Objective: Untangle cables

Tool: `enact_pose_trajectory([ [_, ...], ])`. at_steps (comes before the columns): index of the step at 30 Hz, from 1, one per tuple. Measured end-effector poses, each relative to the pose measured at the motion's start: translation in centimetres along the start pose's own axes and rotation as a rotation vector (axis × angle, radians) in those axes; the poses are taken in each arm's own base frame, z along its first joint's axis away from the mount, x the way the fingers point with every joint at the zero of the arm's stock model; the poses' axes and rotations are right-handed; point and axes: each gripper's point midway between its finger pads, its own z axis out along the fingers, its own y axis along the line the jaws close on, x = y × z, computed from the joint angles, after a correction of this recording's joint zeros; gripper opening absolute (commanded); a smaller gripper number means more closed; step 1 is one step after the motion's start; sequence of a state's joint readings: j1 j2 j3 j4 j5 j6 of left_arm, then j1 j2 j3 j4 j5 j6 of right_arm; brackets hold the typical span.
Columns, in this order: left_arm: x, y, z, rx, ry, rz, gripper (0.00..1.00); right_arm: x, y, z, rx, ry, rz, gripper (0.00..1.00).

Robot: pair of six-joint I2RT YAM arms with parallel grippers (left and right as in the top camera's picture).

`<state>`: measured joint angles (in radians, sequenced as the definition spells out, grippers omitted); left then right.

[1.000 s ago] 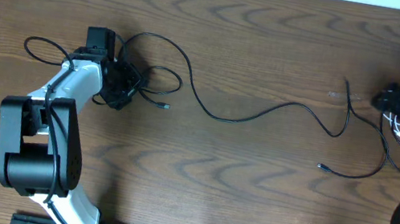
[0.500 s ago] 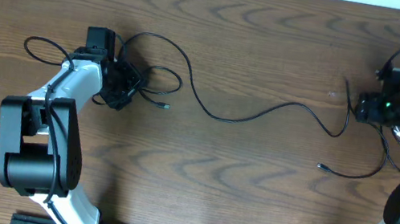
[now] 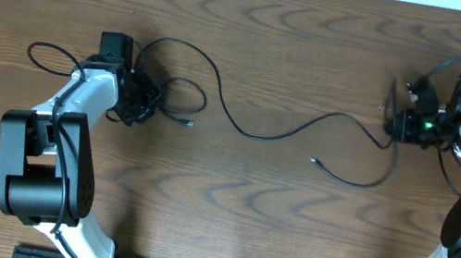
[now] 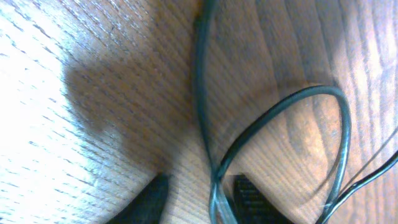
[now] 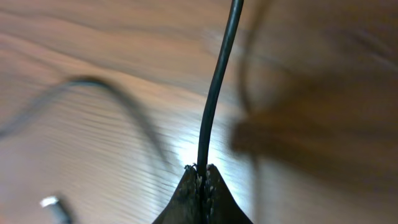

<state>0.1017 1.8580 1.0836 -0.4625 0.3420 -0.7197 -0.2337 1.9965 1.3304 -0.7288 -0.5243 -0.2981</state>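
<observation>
**Right claw clenched on a strand, left claw loose about a loop**

Read the overhead view as a clock face, with twelve at the far edge of the table [image 3: 303,29]. The left claw [image 3: 139,101] sits out toward nine o'clock and the right claw [image 3: 403,126] toward two.

The long cable [image 3: 258,135] spans the stretch between them. It coils in loops at three o'clock of the left claw and arcs up toward twelve. From there it dips through the middle of the table and climbs again to the right claw. A plug [image 3: 189,123] lies on the wood at four o'clock of the left claw, just beside the loops. A second cable [image 3: 355,181] curves away from under the right claw toward eight o'clock and ends in a free tip [image 3: 314,162].

In the left wrist view the fingers [image 4: 152,198] stand apart, released. Cable strands cross in the gap between them, one running up to twelve and a loop bulging toward two. Whether either pad touches them cannot be told.

In the right wrist view the fingertips [image 5: 189,193] are pressed together, grasping a black strand [image 5: 219,87] that rises straight toward twelve. The rest of that view is blurred, and which of the two cables the strand belongs to cannot be told.
</observation>
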Motion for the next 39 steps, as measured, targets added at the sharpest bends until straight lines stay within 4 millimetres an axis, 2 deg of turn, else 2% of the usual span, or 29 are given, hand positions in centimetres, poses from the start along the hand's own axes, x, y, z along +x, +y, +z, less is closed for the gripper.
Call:
enact_pose_trajectory([
  [3, 0.2, 0.0, 0.1, -0.008, 0.002, 0.009, 0.14, -1.2, 3.9, 0.7, -0.142, -0.038, -0.056, 0.01],
  [12, 2.8, -1.2, 0.7, -0.026, 0.039, 0.083, 0.13, -2.3, 10.8, 2.7, -0.284, -0.041, -0.123, 0.01],
  [21, 5.2, -2.7, 1.4, -0.028, 0.068, 0.157, 0.14, -2.8, 13.9, 5.2, -0.217, -0.024, -0.113, 0.01],
  [29, 7.4, -4.1, 1.9, -0.019, 0.085, 0.229, 0.13, -2.7, 16.8, 6.7, -0.199, -0.014, -0.128, 0.07],
  [35, 8.6, -4.9, 2.2, -0.010, 0.092, 0.268, 0.13, -2.0, 19.0, 7.5, -0.213, 0.009, -0.156, 0.18],
  [38, 9.0, -5.3, 2.3, -0.006, 0.093, 0.282, 0.14, -1.6, 19.9, 7.8, -0.219, 0.020, -0.172, 0.27],
  [39, 9.2, -5.5, 2.3, -0.002, 0.094, 0.291, 0.14, -1.4, 20.3, 7.9, -0.223, 0.024, -0.180, 0.33],
])
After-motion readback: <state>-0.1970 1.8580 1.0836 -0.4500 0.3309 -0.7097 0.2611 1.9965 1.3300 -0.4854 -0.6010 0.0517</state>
